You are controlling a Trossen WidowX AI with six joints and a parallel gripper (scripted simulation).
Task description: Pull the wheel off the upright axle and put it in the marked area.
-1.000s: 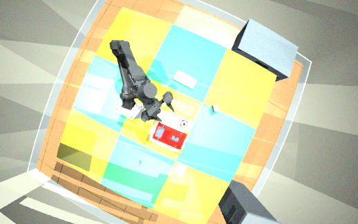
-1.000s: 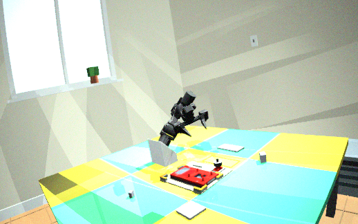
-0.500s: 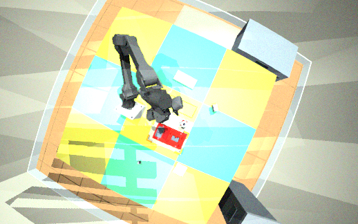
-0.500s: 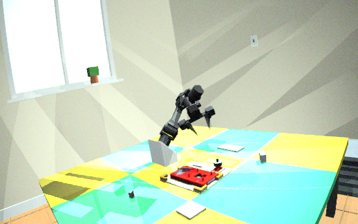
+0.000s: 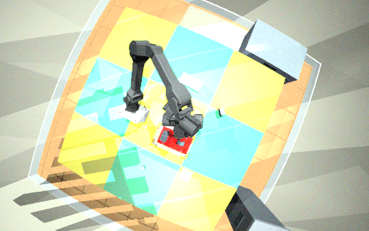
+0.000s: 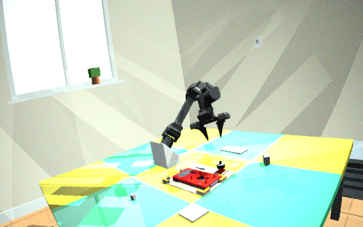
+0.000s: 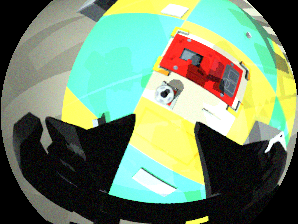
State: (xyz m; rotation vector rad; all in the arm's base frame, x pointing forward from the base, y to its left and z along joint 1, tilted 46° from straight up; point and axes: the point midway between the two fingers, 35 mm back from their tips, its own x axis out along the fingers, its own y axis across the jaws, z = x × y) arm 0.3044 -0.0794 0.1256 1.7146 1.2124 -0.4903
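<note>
The wheel sits on its upright axle at one corner of the cream board, beside the red block. In the wrist view it shows as a pale ring with a dark centre. The marked area, a thin rectangular outline, lies on the yellow table patch beside the board. My gripper is open and empty, fingers pointing down, well above the table. The wheel is outside the fingers. The arm hides the wheel in the top view.
A white plate lies beyond the marked area, and another lies on the board's other side. A dark-sided block and a small grey block stand on the table.
</note>
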